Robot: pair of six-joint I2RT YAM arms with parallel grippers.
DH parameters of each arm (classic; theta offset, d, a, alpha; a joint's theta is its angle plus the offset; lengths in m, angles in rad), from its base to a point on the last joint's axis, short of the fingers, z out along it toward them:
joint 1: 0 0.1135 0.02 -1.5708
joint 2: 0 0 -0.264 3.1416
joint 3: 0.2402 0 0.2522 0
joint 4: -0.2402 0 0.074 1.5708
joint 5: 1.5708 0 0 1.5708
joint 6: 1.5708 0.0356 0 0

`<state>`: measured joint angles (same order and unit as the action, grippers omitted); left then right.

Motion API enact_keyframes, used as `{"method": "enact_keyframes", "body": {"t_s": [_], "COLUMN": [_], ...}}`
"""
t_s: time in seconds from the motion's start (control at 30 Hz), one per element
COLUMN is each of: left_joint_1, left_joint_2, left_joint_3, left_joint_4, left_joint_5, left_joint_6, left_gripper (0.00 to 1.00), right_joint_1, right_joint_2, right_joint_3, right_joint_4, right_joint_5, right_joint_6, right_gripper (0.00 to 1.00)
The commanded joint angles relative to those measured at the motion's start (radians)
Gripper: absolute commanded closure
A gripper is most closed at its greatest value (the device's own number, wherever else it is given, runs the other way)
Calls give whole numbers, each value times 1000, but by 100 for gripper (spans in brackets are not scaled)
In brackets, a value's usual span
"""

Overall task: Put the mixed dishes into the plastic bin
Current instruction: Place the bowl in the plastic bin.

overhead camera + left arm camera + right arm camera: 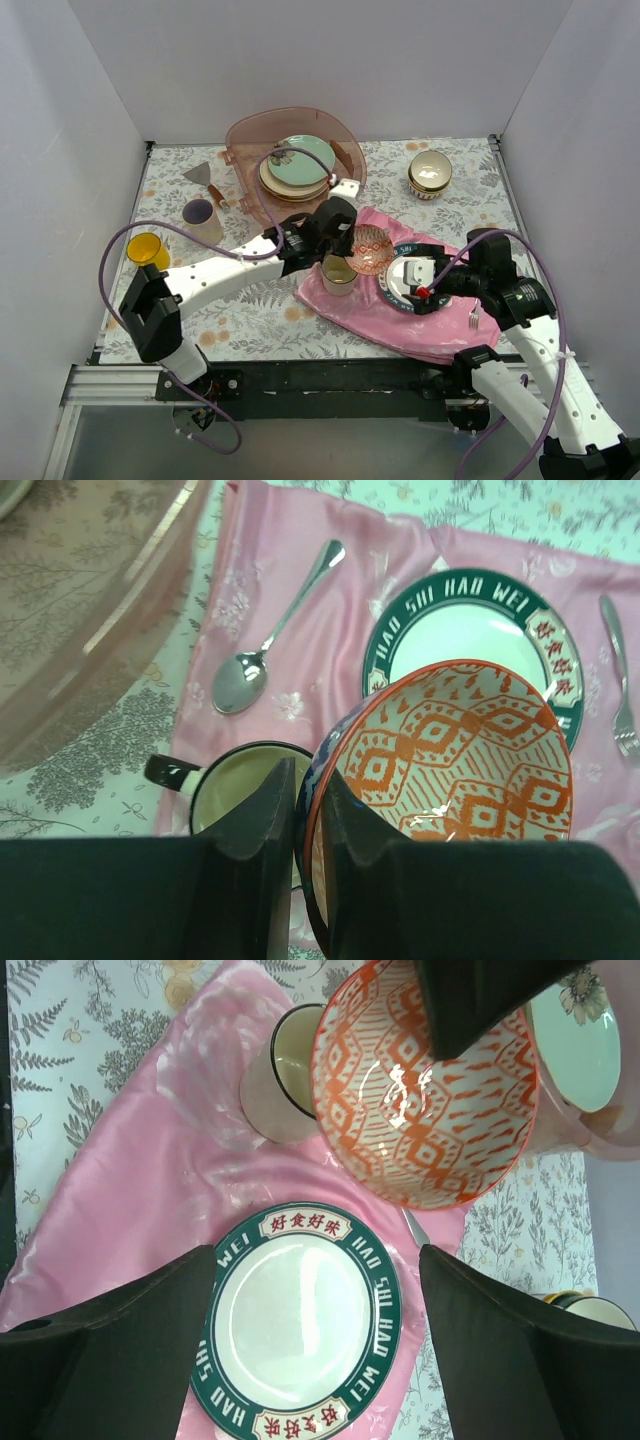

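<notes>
Top external: floral tabletop [260, 325], white walls [300, 60]; left fingers [255, 820] pinch red-patterned bowl [450, 750], right fingers [130, 1340] spread

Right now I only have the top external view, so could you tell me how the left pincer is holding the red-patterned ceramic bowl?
Observer: The left pincer is shut on the rim of the red-patterned ceramic bowl, with one finger inside and one outside.
Operator: Is anything hidden beneath that arm?
Observer: Yes, a metal spoon lies on the pink cloth, beside the dark-rimmed lettered plate.
Operator: And the right pincer?
Observer: The right pincer is open and holds nothing, with that plate below it.
</notes>
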<state>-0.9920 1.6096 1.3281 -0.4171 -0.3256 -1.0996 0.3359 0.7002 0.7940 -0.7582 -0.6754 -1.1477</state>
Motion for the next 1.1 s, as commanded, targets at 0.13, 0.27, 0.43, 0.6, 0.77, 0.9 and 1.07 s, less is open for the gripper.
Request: {"method": "enact_keyframes", "body": {"t_s": [0.13, 0.27, 0.43, 0.6, 0.77, 0.9, 1.07], "left_joint_1": [113, 185, 314, 437, 549, 598, 609], "left_joint_2": [-177, -183, -178, -133, -45, 36, 148], "left_joint_3": [-40, -18, 25, 91, 164, 233, 295], "left_joint_4": [129, 132, 156, 161, 173, 163, 147], "left_joint_5": [88, 103, 157, 278, 388, 447, 485], "left_joint_6": [-60, -52, -54, -74, -86, -85, -78], "left_gripper": [100, 100, 100, 100, 100, 100, 100], "right_joint_1": [-26, -50, -84, -153, -233, -359, -511], "right_joint_2": [-48, -53, -9, 125, 340, 404, 476], "right_joint_3": [16, -18, -19, 43, 87, 10, -76], "right_joint_4": [166, 307, 413, 412, 393, 533, 626], "right_joint_5": [-17, 68, 83, 10, -131, -306, -447], "right_joint_6": [276, 524, 733, 900, 924, 947, 953], "right_gripper": [4, 1, 2, 3, 7, 7, 7]}}
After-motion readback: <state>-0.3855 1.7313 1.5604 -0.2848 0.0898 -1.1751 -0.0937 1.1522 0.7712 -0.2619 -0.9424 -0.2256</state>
